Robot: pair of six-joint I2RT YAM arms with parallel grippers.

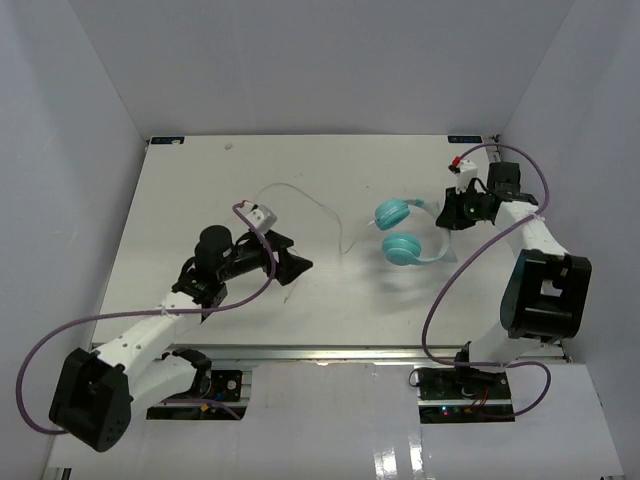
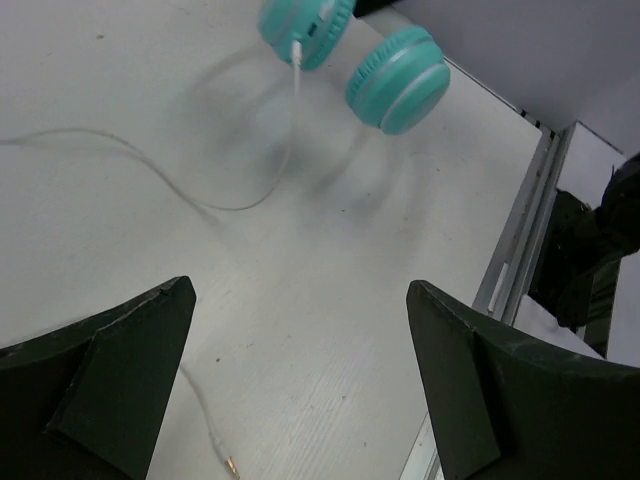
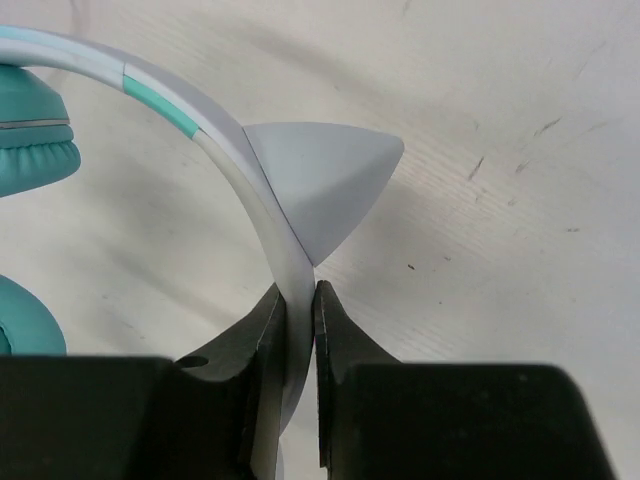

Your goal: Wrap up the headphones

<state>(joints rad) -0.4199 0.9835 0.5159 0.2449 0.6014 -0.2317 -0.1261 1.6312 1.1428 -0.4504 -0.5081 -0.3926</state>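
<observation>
The teal headphones (image 1: 400, 245) are held in the air right of the table's middle, two round earcups side by side. Their pale headband (image 3: 235, 160) arcs toward my right gripper (image 3: 298, 295), which is shut on it, the band pinched between both fingers. In the top view that right gripper (image 1: 447, 215) sits just right of the earcups. The thin whitish cord (image 2: 150, 165) snakes left from one earcup (image 2: 300, 25) across the table. Its plug end (image 2: 228, 463) lies by the left finger of my left gripper (image 2: 300, 290), which hovers open over bare table. The left gripper (image 1: 295, 265) is left of the headphones.
Purple arm cables (image 1: 450, 290) loop beside both arms. The table's metal front rail (image 2: 520, 240) runs along the near edge, with grey enclosure walls (image 1: 90, 150) on the left, back and right.
</observation>
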